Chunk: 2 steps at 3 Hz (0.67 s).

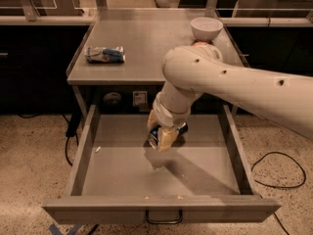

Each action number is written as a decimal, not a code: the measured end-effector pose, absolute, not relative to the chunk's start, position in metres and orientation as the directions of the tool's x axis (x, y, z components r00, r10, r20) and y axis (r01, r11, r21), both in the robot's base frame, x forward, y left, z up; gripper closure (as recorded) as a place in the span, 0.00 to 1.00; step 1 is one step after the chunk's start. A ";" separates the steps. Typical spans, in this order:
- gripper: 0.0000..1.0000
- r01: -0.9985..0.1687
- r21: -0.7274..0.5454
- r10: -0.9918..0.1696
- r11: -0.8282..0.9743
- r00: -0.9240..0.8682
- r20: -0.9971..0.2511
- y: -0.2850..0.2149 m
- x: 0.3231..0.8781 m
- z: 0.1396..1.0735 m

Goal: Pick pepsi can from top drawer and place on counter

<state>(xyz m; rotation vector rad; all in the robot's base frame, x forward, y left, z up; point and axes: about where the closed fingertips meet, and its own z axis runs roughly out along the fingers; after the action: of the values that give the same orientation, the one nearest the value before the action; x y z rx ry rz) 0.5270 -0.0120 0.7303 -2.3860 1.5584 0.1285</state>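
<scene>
My gripper [161, 140] hangs from the white arm over the middle of the open top drawer [83, 153]. Its tan fingers are shut on the blue pepsi can [182, 129], which lies tilted between them, lifted off the drawer floor with a shadow below it. The grey counter [142, 48] stands behind and above the drawer. My arm hides part of its right side.
A blue-and-silver snack packet [104, 54] lies on the counter's left. A white bowl [206, 27] sits at its back right, with a sliver of a red apple [198, 44] behind my arm. A black cable [279, 170] lies on the floor at right.
</scene>
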 end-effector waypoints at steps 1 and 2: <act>1.00 -0.896 -0.192 -0.878 -0.401 0.435 -0.199 -0.003 0.531 0.762; 1.00 -0.880 -0.209 -0.865 -0.427 0.465 -0.187 0.008 0.534 0.797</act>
<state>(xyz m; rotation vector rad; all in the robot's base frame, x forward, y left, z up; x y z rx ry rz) 0.5343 0.0080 0.7970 -2.4403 1.4934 0.0742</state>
